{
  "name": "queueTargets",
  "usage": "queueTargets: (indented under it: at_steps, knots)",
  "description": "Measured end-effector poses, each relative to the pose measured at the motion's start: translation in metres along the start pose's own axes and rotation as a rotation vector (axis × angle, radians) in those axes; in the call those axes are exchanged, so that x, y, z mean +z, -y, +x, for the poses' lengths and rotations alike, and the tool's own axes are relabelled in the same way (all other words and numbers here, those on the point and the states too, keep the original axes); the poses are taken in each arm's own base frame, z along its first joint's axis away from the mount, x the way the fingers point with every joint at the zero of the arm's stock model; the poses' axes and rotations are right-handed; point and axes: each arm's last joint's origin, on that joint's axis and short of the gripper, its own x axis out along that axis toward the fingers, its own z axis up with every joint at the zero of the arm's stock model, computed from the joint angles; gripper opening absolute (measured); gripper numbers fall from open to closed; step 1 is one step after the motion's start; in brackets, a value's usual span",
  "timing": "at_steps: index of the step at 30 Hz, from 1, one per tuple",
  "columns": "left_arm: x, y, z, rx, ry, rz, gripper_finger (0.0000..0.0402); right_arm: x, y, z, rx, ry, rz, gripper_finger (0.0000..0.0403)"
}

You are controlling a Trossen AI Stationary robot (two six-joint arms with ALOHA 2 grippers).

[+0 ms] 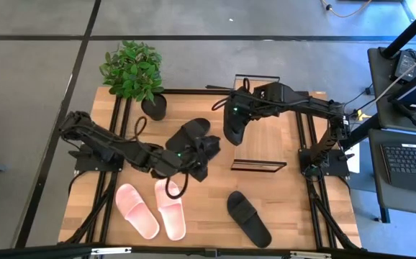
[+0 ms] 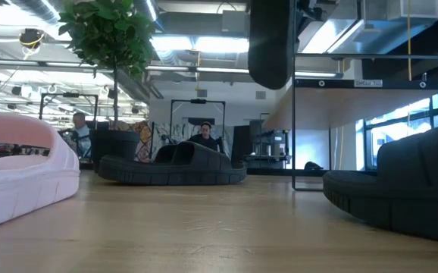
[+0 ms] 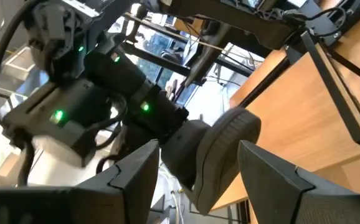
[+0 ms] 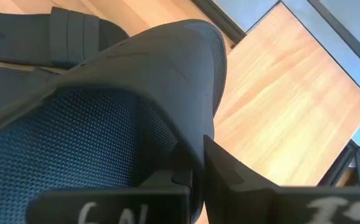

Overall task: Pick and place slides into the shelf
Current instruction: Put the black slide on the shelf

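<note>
We see the right gripper clamped on a black slide, held in the air at the left edge of the shelf. The left gripper hovers with fingers partly open, holding nothing, beside another black slide.

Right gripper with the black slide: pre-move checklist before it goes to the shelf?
1. Right gripper shut on held black slide: ok.
2. Slide lifted off the table, per low view: ok.
3. Shelf board bare beside the slide: ok.
4. Left gripper out of the path, by the black slide on the table: ok, though close.
5. Grip security at the strap: cannot tell.
6. Lower shelf tier free: cannot tell.
</note>
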Motion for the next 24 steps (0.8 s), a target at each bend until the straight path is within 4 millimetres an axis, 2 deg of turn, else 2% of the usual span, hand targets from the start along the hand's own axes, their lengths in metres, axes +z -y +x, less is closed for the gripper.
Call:
queueTargets:
  at_steps: [14, 24]
  knots:
    - [-0.004, 0.031, 0.027, -0.044, -0.062, 0.077, 0.0211, -0.001, -0.006, 0.003, -0.001, -0.004, -0.024, 0.0013]
    - [-0.012, 0.027, 0.038, -0.041, -0.077, 0.068, 0.0211, -0.003, -0.02, 0.01, 0.001, -0.014, -0.074, 0.0013]
